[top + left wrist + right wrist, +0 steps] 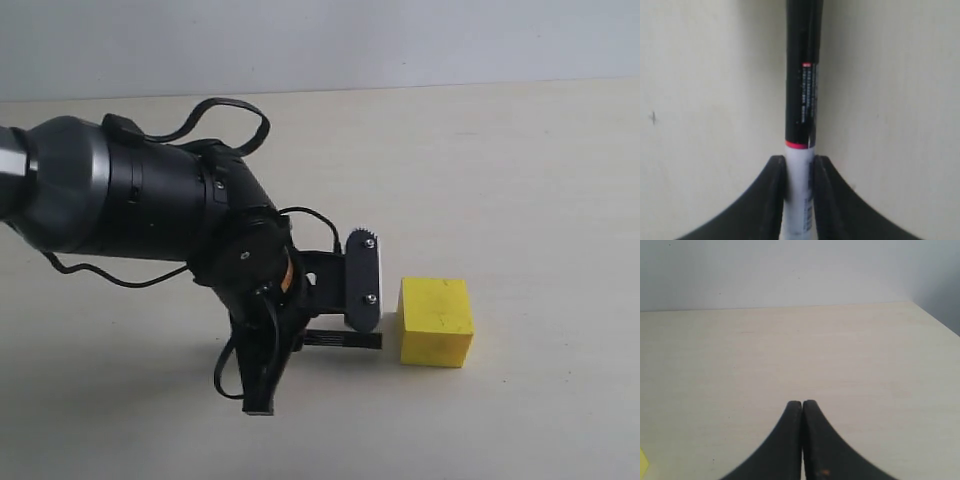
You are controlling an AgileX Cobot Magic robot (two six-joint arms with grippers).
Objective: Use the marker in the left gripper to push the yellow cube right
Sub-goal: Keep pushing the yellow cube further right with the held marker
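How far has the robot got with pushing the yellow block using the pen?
Done: the left end effector is clamped on the marker. In hand: in the exterior view the marker lies low and level, its tip just left of the yellow cube, with a thin gap seeming to show between them. Left to do: touch the cube and slide it right across the table.

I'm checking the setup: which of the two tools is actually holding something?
The left tool: it is clamped on the marker by its white barrel. The right tool is shut with nothing in it.
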